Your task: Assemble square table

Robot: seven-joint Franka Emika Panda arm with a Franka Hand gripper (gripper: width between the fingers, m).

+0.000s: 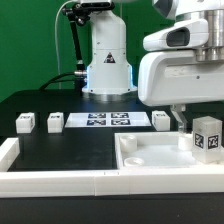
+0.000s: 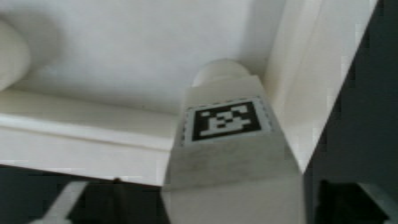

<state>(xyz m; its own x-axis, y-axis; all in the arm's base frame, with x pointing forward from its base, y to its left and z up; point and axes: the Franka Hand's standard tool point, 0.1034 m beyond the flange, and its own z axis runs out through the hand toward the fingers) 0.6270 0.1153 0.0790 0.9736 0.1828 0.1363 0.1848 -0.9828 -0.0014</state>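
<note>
Plastic, white and matte, makes up nearly everything on the black worktop [image 1: 70,150] in the exterior view. The square table's panel [image 1: 160,162] lies at the front, toward the exterior view's right. It is a broad flat slab turned rim-up, so its raised edge forms a shallow tray. One leg [image 1: 207,136], a short blocky post with a black-and-white tag on its near face, stands upright at the panel's right part, seemingly inside the rim.

Three others sit loose on the worktop in a row. A second leg [image 1: 25,122] and a third leg [image 1: 55,123] are at the exterior view's left of the marker board [image 1: 110,121]. A fourth leg [image 1: 161,121] is just beside the board's right end. The long L-shaped rail [image 1: 50,181] runs along the front edge and turns back at the left.

The arm's smooth, rounded white housing [image 1: 180,65] hangs over the panel. Below it the pincer [image 1: 184,118] reaches down just beside the upright leg. Its fingers are mostly hidden, so I cannot tell whether they touch the leg.

In the wrist view the leg [image 2: 228,150] fills the middle, a tapering white body with a square tag on its flat face. Behind it lies the panel [image 2: 125,60], a smooth pale underside edged by a raised rim. This view does not settle the pincer's grip either.
</note>
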